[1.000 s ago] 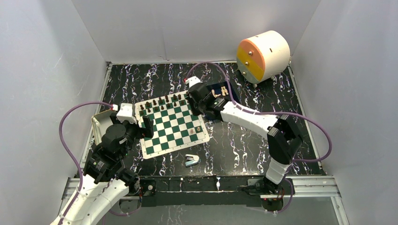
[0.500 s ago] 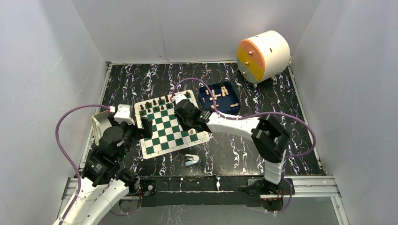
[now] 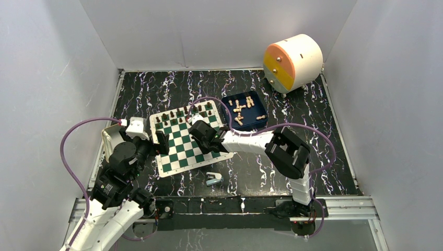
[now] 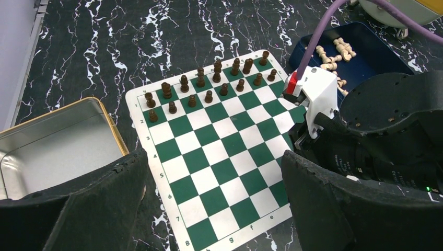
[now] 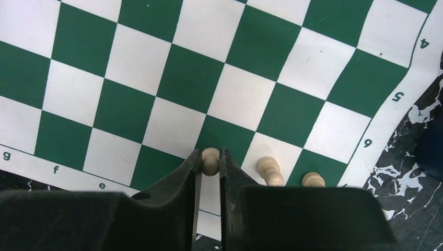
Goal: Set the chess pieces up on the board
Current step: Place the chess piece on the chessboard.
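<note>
The green-and-white board (image 3: 180, 152) lies left of centre. Dark chess pieces (image 3: 183, 113) stand in two rows along its far edge (image 4: 209, 86). My right gripper (image 3: 205, 140) hangs low over the board's near right part, shut on a light tan pawn (image 5: 210, 161) that stands upright between the fingertips. Right beside it, two more tan pawns (image 5: 269, 169) (image 5: 312, 179) stand on the board (image 5: 188, 78). More tan pieces (image 3: 239, 107) lie in the dark blue tray (image 3: 253, 124). My left gripper (image 4: 214, 209) stays wide open and empty above the board's left side (image 4: 219, 157).
An open metal tin (image 3: 107, 140) sits just left of the board, under my left arm. A small light-blue stapler-like object (image 3: 213, 179) lies in front of the board. A white and orange cylinder (image 3: 292, 61) lies at the back right.
My right arm has swung from the blue tray leftward and nearer, over the board's near right part, still shut. The left arm has barely moved.
</note>
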Controlling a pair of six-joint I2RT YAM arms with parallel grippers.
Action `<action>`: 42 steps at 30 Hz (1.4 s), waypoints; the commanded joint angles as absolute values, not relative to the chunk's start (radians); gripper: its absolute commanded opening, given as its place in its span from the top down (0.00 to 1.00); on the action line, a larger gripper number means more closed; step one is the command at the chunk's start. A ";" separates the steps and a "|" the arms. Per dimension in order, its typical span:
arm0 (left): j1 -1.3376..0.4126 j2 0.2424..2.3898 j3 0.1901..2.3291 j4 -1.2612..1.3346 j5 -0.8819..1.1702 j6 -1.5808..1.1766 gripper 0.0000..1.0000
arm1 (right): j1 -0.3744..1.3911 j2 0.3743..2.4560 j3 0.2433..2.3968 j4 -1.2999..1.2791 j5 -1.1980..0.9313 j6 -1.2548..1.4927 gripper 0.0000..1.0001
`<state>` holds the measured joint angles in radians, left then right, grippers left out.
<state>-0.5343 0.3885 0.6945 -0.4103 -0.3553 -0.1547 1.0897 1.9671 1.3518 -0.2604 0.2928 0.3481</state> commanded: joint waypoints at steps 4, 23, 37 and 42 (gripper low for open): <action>-0.539 0.383 0.686 -0.383 -0.361 -0.141 0.05 | 1.101 1.981 1.387 -0.253 0.341 0.370 0.77; -0.539 0.396 0.685 -0.381 -0.343 -0.140 0.05 | 1.102 1.986 1.402 -0.249 0.380 0.355 0.76; -0.539 0.401 0.685 -0.380 -0.344 -0.140 0.05 | 1.102 1.993 1.402 -0.246 0.376 0.359 0.64; -0.539 0.404 0.684 -0.382 -0.344 -0.140 0.05 | 1.100 1.962 1.423 -0.258 0.378 0.348 0.58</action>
